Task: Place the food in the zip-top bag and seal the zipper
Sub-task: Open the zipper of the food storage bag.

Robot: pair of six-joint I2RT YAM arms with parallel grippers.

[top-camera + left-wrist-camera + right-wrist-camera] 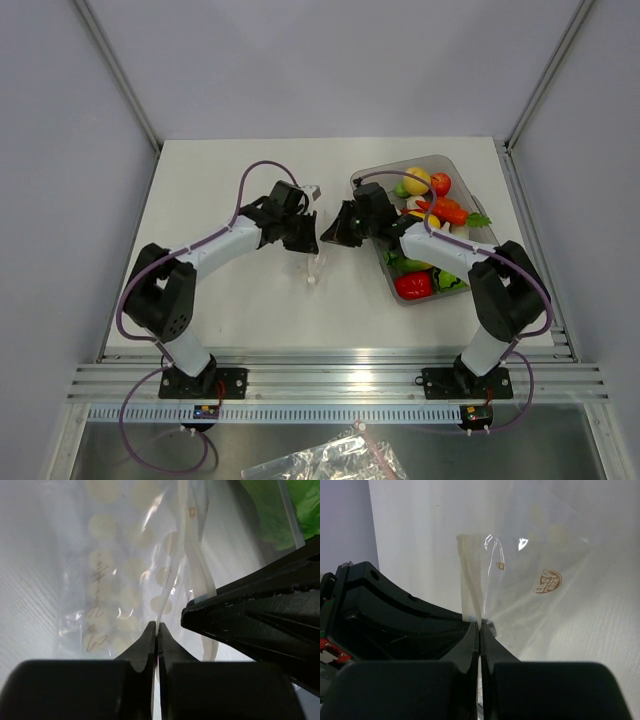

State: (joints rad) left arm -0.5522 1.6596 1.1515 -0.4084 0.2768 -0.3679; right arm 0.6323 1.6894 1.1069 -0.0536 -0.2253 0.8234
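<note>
Overhead, the white table (230, 290) holds a clear tray (470, 190) out beyond the right pincer, alongside its arm. Both arms reach to the middle of the table, where the left pincer (305, 238) and the right pincer (332, 232) meet almost tip to tip. The bag (314, 268) sits between and just below their tips; from above it is too clear to tell whether it hangs or rests on the table.

Seen from the left wrist, the left pincer (157, 630) is pressed together on a fold of the bag (115, 590), whose dotted film spreads ahead of its tips. The other pincer comes in just beside it on the right. The zipper strip (197, 570) runs away ahead, between the two.

From the right wrist, the right pincer (479, 630) is pinching the bag at the near end of that pale strip (467, 580), which rises straight ahead of its tips.

The food lies in the tray, well behind the right pincer: a long red-orange piece (448, 211), with a red pepper (413, 285) and green lettuce (272, 515) nearby.
</note>
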